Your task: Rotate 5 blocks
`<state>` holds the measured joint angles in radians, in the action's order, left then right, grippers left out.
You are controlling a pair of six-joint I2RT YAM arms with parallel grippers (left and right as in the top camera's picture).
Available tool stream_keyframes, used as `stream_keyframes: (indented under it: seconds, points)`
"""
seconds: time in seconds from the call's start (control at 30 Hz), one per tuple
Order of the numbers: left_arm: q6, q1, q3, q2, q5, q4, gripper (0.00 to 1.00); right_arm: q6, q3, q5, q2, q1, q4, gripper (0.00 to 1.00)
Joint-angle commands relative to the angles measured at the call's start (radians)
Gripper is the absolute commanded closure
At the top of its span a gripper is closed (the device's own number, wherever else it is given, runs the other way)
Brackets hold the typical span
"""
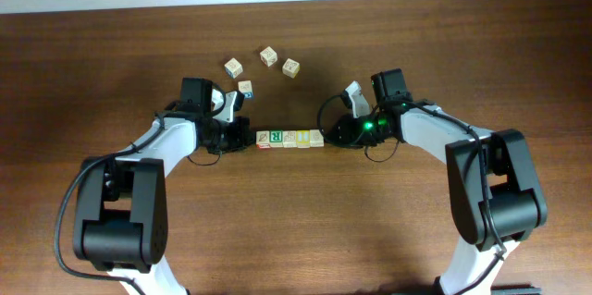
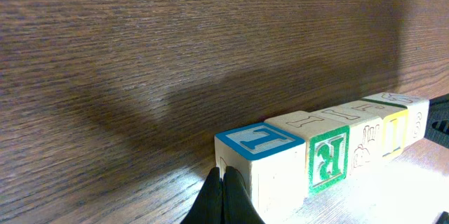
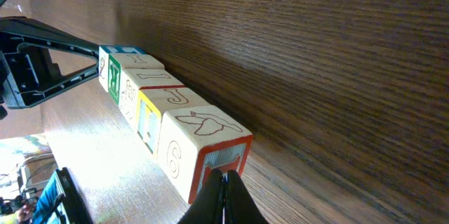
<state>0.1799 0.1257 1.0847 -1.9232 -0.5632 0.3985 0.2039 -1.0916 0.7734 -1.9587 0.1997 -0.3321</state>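
The blocks [image 1: 289, 137] lie in one straight row at the table's middle. In the left wrist view the row runs from a blue-topped "T" cube [image 2: 256, 143], past a green "R" face [image 2: 327, 159], to a yellow cube [image 2: 394, 129]. My left gripper [image 2: 223, 176] is shut and empty, its tips against that T cube's end face. At the other end sits a cube with a bird drawing [image 3: 203, 127] and a red-framed face. My right gripper [image 3: 224, 176] is shut with nothing in it, its tips touching that red-framed face. From overhead, the left gripper [image 1: 245, 135] and right gripper [image 1: 329, 134] bracket the row.
Several loose cubes lie behind the row: one [image 1: 233, 67], another [image 1: 268, 55], a third [image 1: 290, 67], and one with blue marks [image 1: 245, 88] close to the left wrist. Bare wooden table [image 1: 296, 230] stretches in front.
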Motion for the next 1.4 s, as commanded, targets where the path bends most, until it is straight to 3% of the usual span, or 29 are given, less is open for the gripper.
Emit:
stream_keyframes:
  seconds: [0.0, 1.37]
  points:
    - [-0.009, 0.018, 0.014, 0.005, -0.062, -0.005, 1.00, -0.016, 0.003, 0.087, 0.055, 0.023, 0.008, 0.96]
    - [-0.009, 0.018, 0.014, 0.005, -0.062, -0.005, 1.00, 0.022, -0.232, -0.156, 0.090, 0.285, -0.159, 0.96]
